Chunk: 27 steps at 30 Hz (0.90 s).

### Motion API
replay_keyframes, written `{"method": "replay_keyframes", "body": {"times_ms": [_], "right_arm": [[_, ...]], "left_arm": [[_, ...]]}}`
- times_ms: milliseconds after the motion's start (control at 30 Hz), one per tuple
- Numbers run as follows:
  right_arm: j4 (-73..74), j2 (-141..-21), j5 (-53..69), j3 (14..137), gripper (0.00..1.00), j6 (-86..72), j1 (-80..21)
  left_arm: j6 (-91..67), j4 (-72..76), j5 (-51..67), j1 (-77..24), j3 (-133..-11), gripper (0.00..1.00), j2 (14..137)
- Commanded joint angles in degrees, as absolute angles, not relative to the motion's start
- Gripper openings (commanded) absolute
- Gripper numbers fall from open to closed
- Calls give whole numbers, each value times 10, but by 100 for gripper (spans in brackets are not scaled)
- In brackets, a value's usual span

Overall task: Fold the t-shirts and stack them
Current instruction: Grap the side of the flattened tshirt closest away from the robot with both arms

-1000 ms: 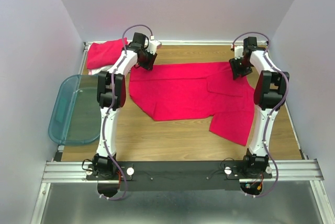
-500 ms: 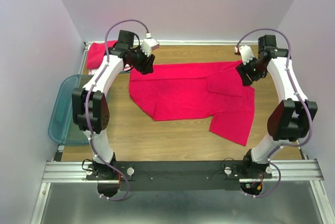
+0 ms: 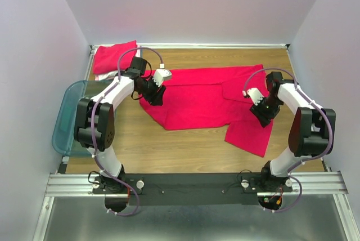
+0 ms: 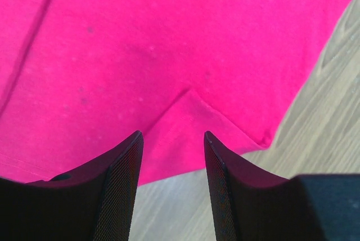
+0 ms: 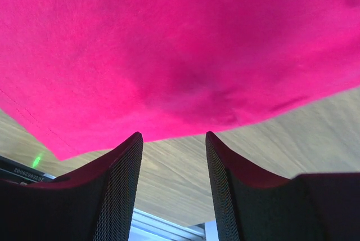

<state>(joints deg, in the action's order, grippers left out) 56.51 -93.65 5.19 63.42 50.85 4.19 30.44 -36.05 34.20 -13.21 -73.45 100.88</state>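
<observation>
**Fig.** One red shirt [image 3: 202, 97] lies spread across the middle of the tabletop [image 3: 185, 151], partly doubled over on its right side but not yet a flat rectangle. We judge its folding barely begun. A stack of folded shirts [image 3: 114, 58] sits in the far left corner. The left gripper [image 3: 154, 93] and right gripper [image 3: 262, 115] hover over the shirt's left and right edges, jaws parted and holding nothing. Only the overhead view shows the stack. Both the left wrist view and the overhead view show a small turned-over corner [image 4: 188, 120] at the hem.
</observation>
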Motion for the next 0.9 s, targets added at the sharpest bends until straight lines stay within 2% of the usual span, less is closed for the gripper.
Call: {"method": "replay_keyframes", "body": {"times_ms": [0,300,367,400,533,767,867], "right_arm": [[529,-931,31,594,56,531,38],[459,-940,12,522,54,531,34],[443,-942,8,509,48,527,33],[442,-944,9,505,39,526,32],[439,-938,9,496,24,523,31],[441,-928,14,497,7,515,31],[442,-925,14,500,4,514,31]], "left_arm": [[312,-347,335,-137,-722,55,976],[315,-323,301,-155,-690,56,966],[318,-315,287,-163,-686,56,965],[319,-311,273,-168,-685,56,965],[326,-308,236,-193,-700,56,992],[318,-302,208,-237,-711,56,1030],[315,-298,187,-251,-706,56,1036]]}}
